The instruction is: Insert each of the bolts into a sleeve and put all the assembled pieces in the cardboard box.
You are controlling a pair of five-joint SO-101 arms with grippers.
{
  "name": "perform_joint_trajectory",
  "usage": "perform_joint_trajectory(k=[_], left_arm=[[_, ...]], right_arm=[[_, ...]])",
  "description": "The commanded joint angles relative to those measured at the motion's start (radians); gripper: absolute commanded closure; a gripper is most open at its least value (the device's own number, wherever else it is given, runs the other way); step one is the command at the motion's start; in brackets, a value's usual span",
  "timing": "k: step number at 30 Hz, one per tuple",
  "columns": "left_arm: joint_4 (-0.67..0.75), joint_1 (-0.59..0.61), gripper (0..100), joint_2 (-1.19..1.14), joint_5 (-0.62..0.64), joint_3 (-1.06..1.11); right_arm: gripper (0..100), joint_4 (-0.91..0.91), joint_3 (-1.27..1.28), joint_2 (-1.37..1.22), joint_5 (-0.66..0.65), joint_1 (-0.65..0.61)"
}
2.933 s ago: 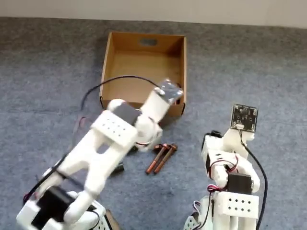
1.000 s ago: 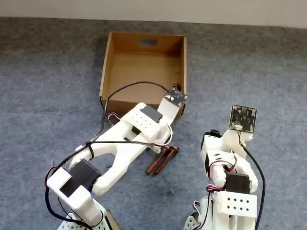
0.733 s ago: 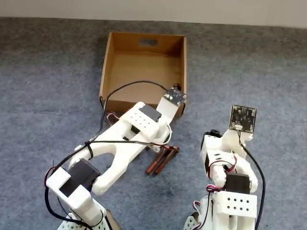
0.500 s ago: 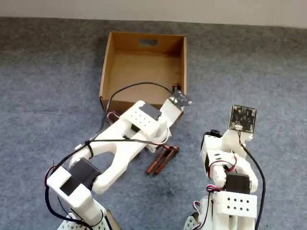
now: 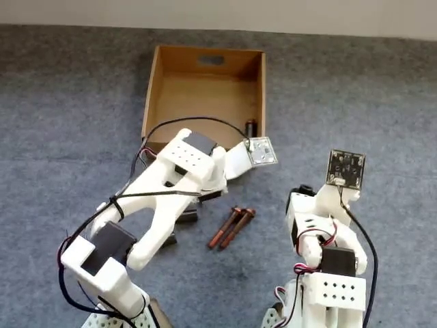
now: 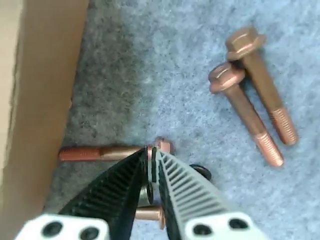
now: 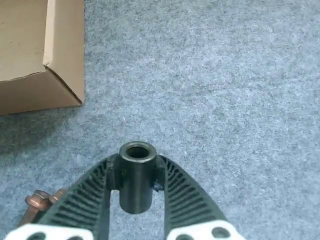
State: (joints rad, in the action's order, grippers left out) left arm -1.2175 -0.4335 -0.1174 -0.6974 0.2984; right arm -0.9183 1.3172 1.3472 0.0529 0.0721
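In the left wrist view my left gripper (image 6: pixel 152 155) is shut, with its tips just above the grey carpet beside the cardboard box (image 6: pixel 40 85). A copper bolt (image 6: pixel 100 153) lies crosswise to the box wall at the tips. Under the fingers lie another bolt head (image 6: pixel 150 214) and a black sleeve (image 6: pixel 201 171). Two more bolts (image 6: pixel 242 115) lie side by side farther off, and the high view shows these bolts (image 5: pixel 232 227) between the arms. My right gripper (image 7: pixel 136 167) is shut on an upright black sleeve (image 7: pixel 136 175). A small dark piece (image 5: pixel 250 127) stands in the near right corner of the box (image 5: pixel 151 89).
The left arm (image 5: pixel 181 167) stretches low across the carpet in front of the box's near wall, its cable looping over the box edge. The right arm (image 5: pixel 328 232) stands to the right, with open carpet around it. A box corner (image 7: pixel 65 75) lies ahead of the right gripper.
The left arm has come down low and then shifted a little along the box's front wall. The right arm has kept still with its sleeve.
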Motion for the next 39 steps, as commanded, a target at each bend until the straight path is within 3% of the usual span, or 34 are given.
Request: perform_joint_trajectory(k=[1, 7, 12, 18, 22, 29, 33, 39], left_arm=[[-0.002, -0.058, 95, 0.015, 0.063, -0.044], [-0.011, -0.094, 94, 0.015, 0.094, -0.074], [-0.08, 0.033, 90, 0.005, -0.046, -0.124], [-0.08, 0.156, 91, 0.004, -0.109, -0.11], [-0.075, 0.139, 91, 0.002, -0.11, -0.074], [0.094, 0.105, 91, -0.056, -0.104, 0.071], [0.117, 0.09, 91, -0.058, -0.091, 0.068], [0.12, -0.028, 91, -0.061, -0.005, 0.024]], right_arm=[[99.3, 0.015, -0.007, 0.015, 0.003, 0.008], [99.3, 0.015, -0.007, 0.015, 0.003, 0.008], [99.3, 0.015, -0.007, 0.015, 0.003, 0.008], [99.3, 0.015, -0.007, 0.015, 0.003, 0.008], [99.3, 0.015, -0.007, 0.015, 0.003, 0.008], [99.3, -0.004, -0.007, 0.015, 0.003, 0.01], [99.3, -0.007, -0.007, 0.015, 0.003, 0.007], [99.3, -0.005, -0.007, 0.015, 0.003, 0.007]])
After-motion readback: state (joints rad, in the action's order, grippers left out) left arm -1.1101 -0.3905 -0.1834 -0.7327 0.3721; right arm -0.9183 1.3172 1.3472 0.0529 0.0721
